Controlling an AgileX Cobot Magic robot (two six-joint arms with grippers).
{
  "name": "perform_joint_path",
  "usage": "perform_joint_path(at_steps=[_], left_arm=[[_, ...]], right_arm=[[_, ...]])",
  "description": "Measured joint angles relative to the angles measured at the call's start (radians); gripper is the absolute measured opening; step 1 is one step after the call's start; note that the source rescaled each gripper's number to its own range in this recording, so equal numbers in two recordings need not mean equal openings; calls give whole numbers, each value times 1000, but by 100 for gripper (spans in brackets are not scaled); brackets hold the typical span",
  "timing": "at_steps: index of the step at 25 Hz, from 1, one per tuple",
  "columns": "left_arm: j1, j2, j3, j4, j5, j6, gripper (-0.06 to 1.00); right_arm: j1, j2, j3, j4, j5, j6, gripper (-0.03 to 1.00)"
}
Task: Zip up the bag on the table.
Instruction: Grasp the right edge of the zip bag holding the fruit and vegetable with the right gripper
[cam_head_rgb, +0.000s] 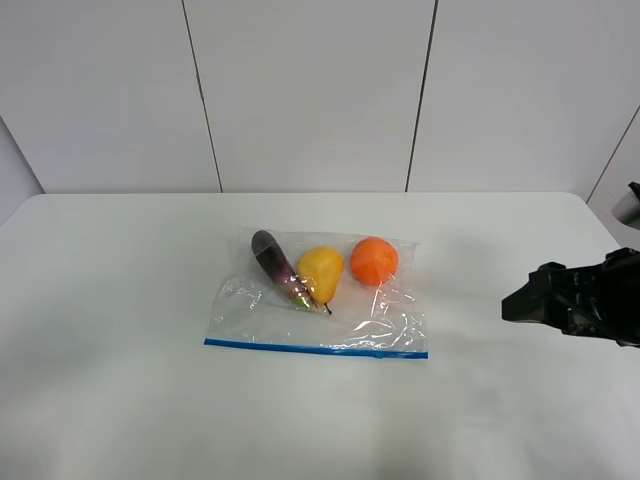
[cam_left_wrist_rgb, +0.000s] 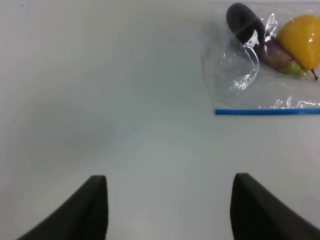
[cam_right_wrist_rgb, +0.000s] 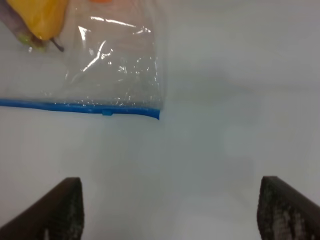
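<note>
The bag (cam_head_rgb: 316, 300) lies flat at ctr of the table (cam_head_rgb: 120, 300), blue zip strip (cam_head_rgb: 300, 346) on near edge. R gripper (cam_head_rgb: 512, 305) hangs far right, well apart.

Bag (cam_head_rgb: 250, 315), clear zip: 1. Contents: eggplant (cam_head_rgb: 273, 258) 1, pear (cam_head_rgb: 320, 272) 1, orange (cam_head_rgb: 374, 260) 1. Table (cam_head_rgb: 120, 330): 1. Mine: left gripper (cam_left_wrist_rgb: 170, 212) 1, right gripper (cam_right_wrist_rgb: 170, 212) 1; fingers (cam_left_wrist_rgb: 90, 210) 2 apiece.

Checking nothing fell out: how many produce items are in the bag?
3, all in the bag: eggplant left, pear middle, orange right in the high view. Nothing seems hidden.
</note>
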Motion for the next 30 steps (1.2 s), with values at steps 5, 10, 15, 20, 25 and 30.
perform_joint_path(at_steps=[5,10,15,20,25,30], left_arm=[[0,0,0,0,0,0,76],[0,0,0,0,0,0,76],[0,0,0,0,0,0,76],[0,0,0,0,0,0,76],[0,0,0,0,0,0,76],[0,0,0,0,0,0,76]], right_arm=[[0,112,0,46,-57,-53,99],[0,238,0,167,-82,-177,94],[0,354,0,333,-85,-345,94],[0,454,-1,456,-90,-492,94],[0,564,-2,538,-93,-608,94],[0,651,-3,656,-107,-734,94]])
